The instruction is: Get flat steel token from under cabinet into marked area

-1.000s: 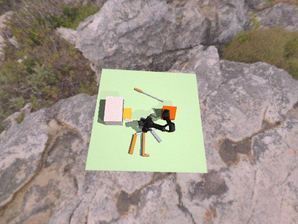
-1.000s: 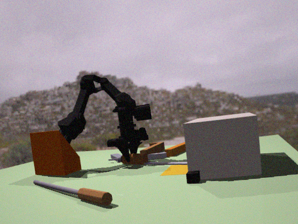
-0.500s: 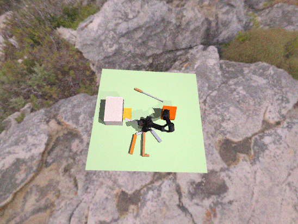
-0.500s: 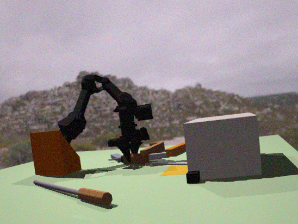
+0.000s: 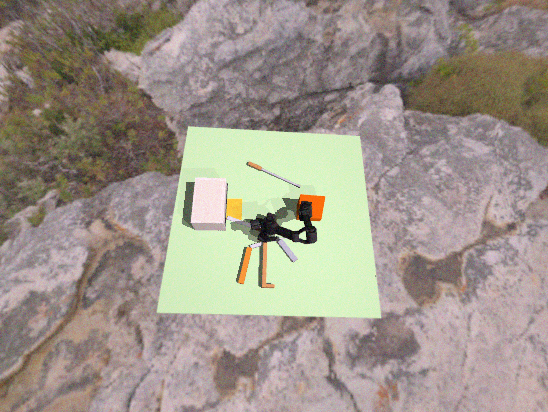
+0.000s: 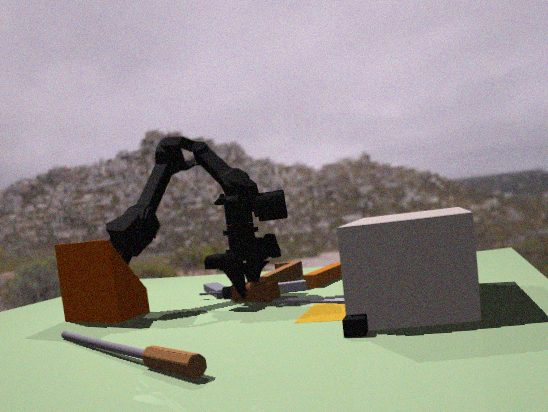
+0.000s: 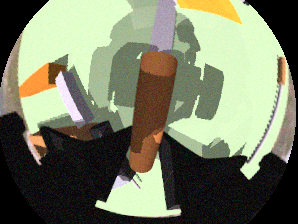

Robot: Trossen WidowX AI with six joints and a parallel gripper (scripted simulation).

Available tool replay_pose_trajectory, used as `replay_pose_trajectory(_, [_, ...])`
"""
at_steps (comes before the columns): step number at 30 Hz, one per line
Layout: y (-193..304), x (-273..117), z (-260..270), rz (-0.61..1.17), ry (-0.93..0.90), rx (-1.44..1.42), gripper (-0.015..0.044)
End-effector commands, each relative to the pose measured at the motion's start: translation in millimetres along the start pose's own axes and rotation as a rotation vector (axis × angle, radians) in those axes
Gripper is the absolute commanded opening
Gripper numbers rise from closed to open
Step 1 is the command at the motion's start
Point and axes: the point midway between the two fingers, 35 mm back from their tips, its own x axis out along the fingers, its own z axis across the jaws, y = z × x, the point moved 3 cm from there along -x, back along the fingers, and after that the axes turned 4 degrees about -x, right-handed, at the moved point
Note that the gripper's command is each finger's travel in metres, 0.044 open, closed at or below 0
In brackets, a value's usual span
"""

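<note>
My gripper [image 6: 251, 288] [image 7: 147, 131] is shut on the brown handle [image 6: 267, 291] [image 7: 154, 95] of a tool with a flat grey blade [image 5: 238, 221] [image 7: 164, 25], low at the table. The blade points at the white cabinet [image 5: 210, 200] [image 6: 405, 275]; its far end is at the cabinet's front edge, and I cannot tell whether it reaches under. The yellow marked area [image 5: 235, 207] [image 6: 322, 313] [image 7: 215, 7] lies in front of the cabinet, beside the blade. The steel token is not visible in any view.
A brown-handled rod [image 5: 274, 175] [image 6: 175, 361] lies on the far side. An orange-handled tool [image 5: 244, 266], an L-shaped stick [image 5: 264, 265] and a grey bar [image 5: 286, 249] lie near the gripper. A black block [image 6: 355, 325] is at the cabinet's corner. The arm's orange base [image 6: 87, 285] stands opposite.
</note>
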Motion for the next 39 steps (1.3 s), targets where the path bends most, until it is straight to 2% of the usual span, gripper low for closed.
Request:
replay_pose_trajectory(1, [-6, 0, 1, 0.005, -0.003, -0.004, 0.0])
replay_pose_trajectory(39, [-51, 0, 0, 0.006, -0.003, -0.007, 0.0])
